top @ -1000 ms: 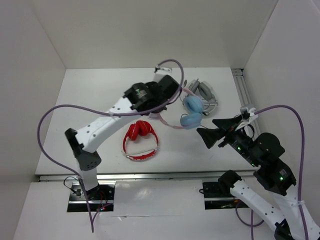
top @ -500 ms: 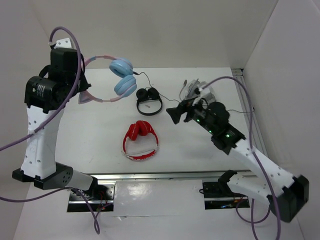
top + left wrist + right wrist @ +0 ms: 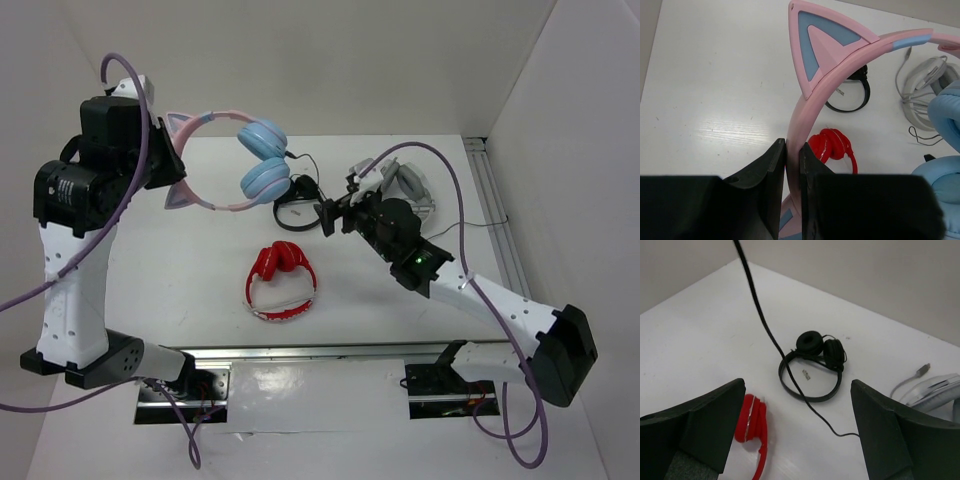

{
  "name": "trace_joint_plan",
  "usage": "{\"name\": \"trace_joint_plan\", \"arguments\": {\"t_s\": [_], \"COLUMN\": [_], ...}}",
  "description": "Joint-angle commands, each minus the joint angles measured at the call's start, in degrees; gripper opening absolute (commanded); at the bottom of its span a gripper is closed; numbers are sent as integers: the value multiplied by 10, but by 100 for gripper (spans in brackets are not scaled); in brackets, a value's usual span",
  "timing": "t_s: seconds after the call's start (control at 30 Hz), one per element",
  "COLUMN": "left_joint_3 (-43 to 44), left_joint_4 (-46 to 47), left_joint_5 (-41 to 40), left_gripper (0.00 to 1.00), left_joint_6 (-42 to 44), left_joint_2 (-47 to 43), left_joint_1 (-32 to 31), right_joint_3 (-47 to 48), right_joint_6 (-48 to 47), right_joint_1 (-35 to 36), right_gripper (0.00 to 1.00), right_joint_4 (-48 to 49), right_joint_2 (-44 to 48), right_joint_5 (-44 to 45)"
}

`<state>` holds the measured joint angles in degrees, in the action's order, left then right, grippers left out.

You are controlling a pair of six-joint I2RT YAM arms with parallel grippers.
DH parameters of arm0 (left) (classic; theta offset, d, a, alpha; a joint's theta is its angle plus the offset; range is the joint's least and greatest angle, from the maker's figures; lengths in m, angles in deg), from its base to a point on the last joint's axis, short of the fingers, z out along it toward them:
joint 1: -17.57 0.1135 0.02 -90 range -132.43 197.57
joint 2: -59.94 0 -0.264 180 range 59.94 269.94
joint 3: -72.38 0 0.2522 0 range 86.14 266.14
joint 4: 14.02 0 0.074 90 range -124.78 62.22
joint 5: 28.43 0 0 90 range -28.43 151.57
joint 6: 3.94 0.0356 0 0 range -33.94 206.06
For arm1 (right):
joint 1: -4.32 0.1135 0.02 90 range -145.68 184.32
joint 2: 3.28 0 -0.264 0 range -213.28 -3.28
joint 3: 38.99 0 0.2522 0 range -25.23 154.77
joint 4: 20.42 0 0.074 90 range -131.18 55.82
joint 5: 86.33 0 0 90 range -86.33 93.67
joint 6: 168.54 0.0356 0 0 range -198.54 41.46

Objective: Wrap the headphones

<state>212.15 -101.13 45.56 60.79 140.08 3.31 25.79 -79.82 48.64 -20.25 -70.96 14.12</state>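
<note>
**benchmate:** so what's the sketchy bit here?

**me:** Starting left: my left jaws are pinched tight on the pink band of the headphones [image 3: 264, 178], right next to a cat ear. The whole set hangs in the air up and to the left of the red pair [image 3: 280, 283], off the worktop [image 3: 180, 270]. It's a skinny grip on a curved band, so I reckon the blue cups could swing it round in the pinch. The cable [image 3: 756, 297] trails down toward the black pair [image 3: 297, 200], which lies just behind the red pair. If I pull, it could snag there and drag that set along. My right jaws, back-right of the red pair, are spread wide with nothing in them.

**benchmate:** which cam actually helps?

**me:** Left wrist shows the pinch on the band up close, which my own arm mostly hides from the top cam. Right wrist shows the cable running between the open jaws, untouched. From the top it's barely a hairline. Thin as it is, closing on it could easily miss. Only the top cam shows both arms at once.
</note>
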Motion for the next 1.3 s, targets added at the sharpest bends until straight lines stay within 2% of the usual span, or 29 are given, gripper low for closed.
{"name": "trace_joint_plan", "arguments": {"t_s": [0.0,0.1,0.13,0.17,0.23,0.3,0.37,0.4,0.47,0.6,0.7,0.8,0.83,0.87,0.9,1.13,1.27], "left_joint_3": [42,70,70,70,75,75,75,75,75,58,27,-16,-29,-42,-76,-213,-259], "left_joint_4": [39,27,27,33,33,33,38,38,38,49,67,85,97,105,115,208,246], "left_joint_5": [39,60,60,68,68,68,63,63,63,20,2,2,-5,-5,-27,-74,-74], "left_gripper": [0,0,0,0,0,0,0,0,0,0,0,0,0,0,0,0,0], "left_joint_6": [-2,-8,-8,-8,-19,-24,-24,-31,-39,-44,-44,-38,-38,-38,-33,-8,7], "left_joint_2": [-31,-25,-25,-25,-31,-31,-36,-36,-42,-53,-59,-64,-64,-69,-76,-90,-75], "left_joint_1": [4,4,4,4,4,4,4,4,4,9,9,14,14,14,14,14,-23], "right_joint_3": [7,7,7,0,-14,-27,-46,-51,-58,-70,-81,-109,-109,-109,-109,-23,86], "right_joint_6": [-31,-11,-4,-4,-4,1,10,23,29,36,36,30,30,30,30,30,2], "right_joint_1": [-13,-35,-41,-41,-41,-55,-64,-77,-83,-90,-90,-90,-90,-90,-90,-69,-58], "right_gripper": [92,86,82,71,63,40,23,8,0,0,10,12,9,0,0,0,2], "right_joint_4": [77,77,87,87,106,115,132,132,138,125,108,102,102,81,66,-79,-176], "right_joint_2": [17,-3,-13,-13,-20,-20,-20,-20,-14,11,44,79,86,101,110,195,202], "right_joint_5": [27,-32,-38,-43,-49,-62,-73,-82,-94,-108,-103,-89,-83,-77,-70,-19,-12]}}
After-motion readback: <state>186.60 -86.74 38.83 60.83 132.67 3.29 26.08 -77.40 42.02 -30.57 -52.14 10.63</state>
